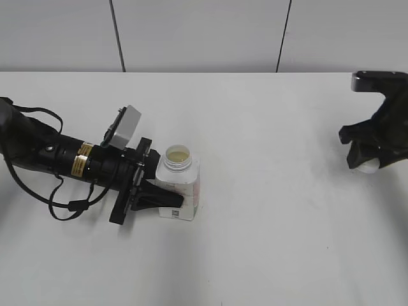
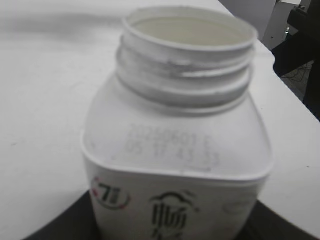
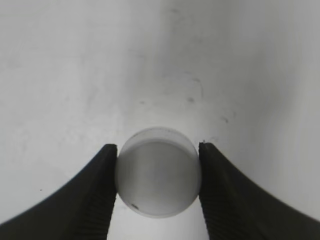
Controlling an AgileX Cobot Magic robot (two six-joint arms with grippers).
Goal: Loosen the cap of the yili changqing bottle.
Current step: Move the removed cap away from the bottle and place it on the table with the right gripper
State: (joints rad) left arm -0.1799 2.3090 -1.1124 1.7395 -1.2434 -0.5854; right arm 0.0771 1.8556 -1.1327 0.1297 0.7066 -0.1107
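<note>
The yili changqing bottle point(image 1: 178, 185) stands upright at centre left of the white table, its threaded neck open with no cap on it. My left gripper point(image 1: 167, 201) is shut on the bottle's body; the left wrist view shows the bottle point(image 2: 175, 150) filling the frame between the dark jaws. The white round cap point(image 3: 158, 171) is off the bottle and sits between the fingers of my right gripper point(image 3: 158, 172), which is shut on it. In the exterior view the right gripper point(image 1: 368, 162) hangs at the far right edge with the cap point(image 1: 370, 168) showing below its fingers.
The white table point(image 1: 268, 223) stretches between the two arms. The left arm's black cables point(image 1: 64, 207) lie on the table at the left. A grey panelled wall point(image 1: 204, 32) stands behind the table's far edge.
</note>
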